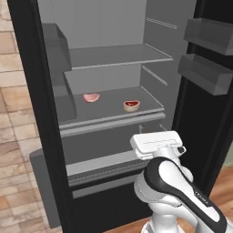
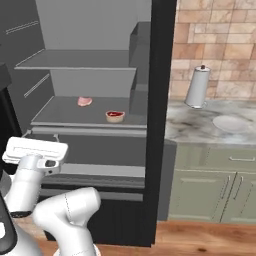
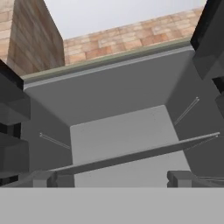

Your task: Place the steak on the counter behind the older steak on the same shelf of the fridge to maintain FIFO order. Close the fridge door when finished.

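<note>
Landmark: the fridge (image 1: 113,50), standing open.

Item 1, nearest: the gripper (image 3: 112,178), in front of the fridge and below its middle shelf, tilted up toward the fridge's upper interior. Jaws spread wide, nothing between them.

Item 2: the shelf (image 1: 113,109), middle level inside the fridge. Two pieces of meat lie on it, well apart.

Item 2a: older steak (image 1: 131,105), dark red with a pale rim, near the front edge of that shelf, toward the side of the open door.

Item 2b: steak (image 1: 91,97), pale pink, further back in the fridge and toward the other side wall. It looks already placed behind the older piece, though offset sideways rather than straight behind.

Item 3: fridge door (image 1: 209,91), swung out beside the fridge opening, grey bins on its inner face. Not yet shut.

Item 4: tabletop (image 2: 210,125), beside the fridge, carrying a plate (image 2: 231,123) and a white roll on a stand (image 2: 197,87).

Risks, as judged: what seems left is closing the door. The arm sits close to the opening; a swing toward the door could clip the shelf edge or the door bins. A push near the hinge side might leave the door ajar.
</note>
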